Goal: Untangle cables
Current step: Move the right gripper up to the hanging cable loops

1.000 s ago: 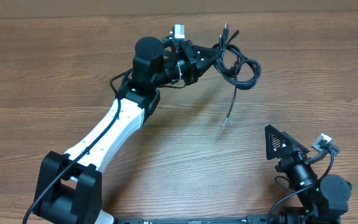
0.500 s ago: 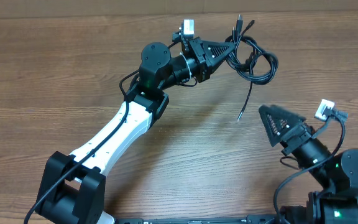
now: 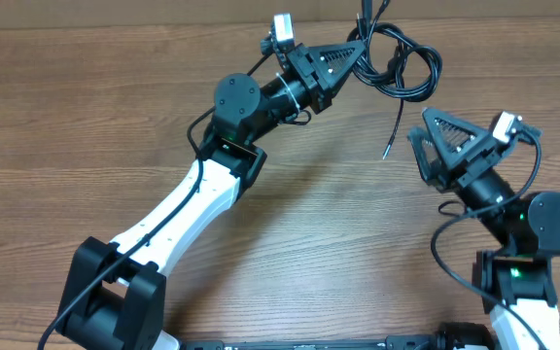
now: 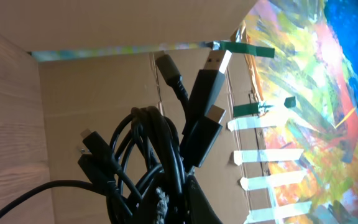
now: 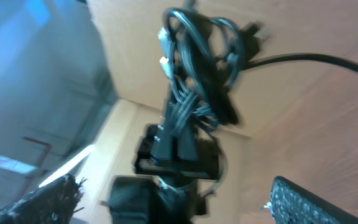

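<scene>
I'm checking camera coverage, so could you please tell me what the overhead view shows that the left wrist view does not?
Only the overhead view shows the left gripper shut on the cables, the open right gripper facing them, and one loose end hanging free. Only the left wrist view shows the plug tips close up, including a silvery plug, against a cardboard wall. Both show the bundled cables.

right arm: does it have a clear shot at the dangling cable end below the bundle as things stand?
Probably yes. The right tool stands open just beside the dangling cable end, with nothing between them. The left tool is shut on the cable bundle farther back, out of that path.
</scene>
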